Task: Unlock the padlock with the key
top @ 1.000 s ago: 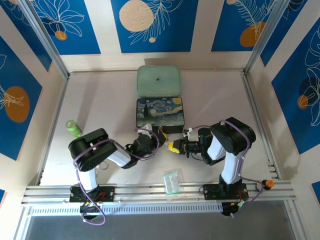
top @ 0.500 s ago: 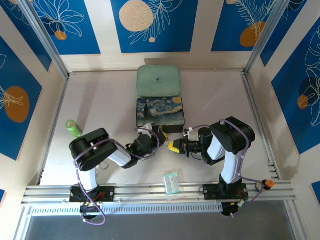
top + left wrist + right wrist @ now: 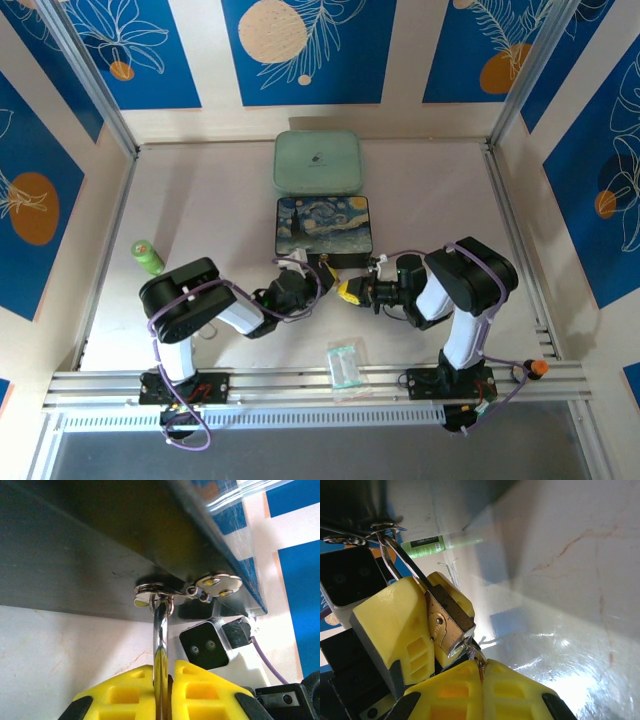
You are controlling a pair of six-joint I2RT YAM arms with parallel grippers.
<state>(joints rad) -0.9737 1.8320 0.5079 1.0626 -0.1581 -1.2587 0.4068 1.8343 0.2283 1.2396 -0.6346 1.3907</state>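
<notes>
You are mid-task: the lock is held, the key is at the lock, but nothing shows it open yet.

Your left gripper (image 3: 161, 680) is pinched tight on the padlock (image 3: 449, 622). In the left wrist view its yellow fingers (image 3: 125, 690) clamp the brass body below the silver shackle (image 3: 160, 625), which runs up through the hasp (image 3: 155, 587) on the front of the box (image 3: 322, 225). The padlock hangs there, at the box's near face, between your two grippers.

Your right gripper (image 3: 481, 680) is closed on the key (image 3: 476, 659), with only a sliver of metal showing above its fingertips. The key's tip meets the bottom of the brass body at the keyhole. It looks at least partly seated, though the glare and the close angle keep you from telling how deep it sits.

Done, by my reading: lock steadied, key gripped and brought to the keyhole. Left: seat the key fully if it isn't, turn it, and free the shackle. Both shackle legs appear to run into the body, so treat it as locked.
</notes>
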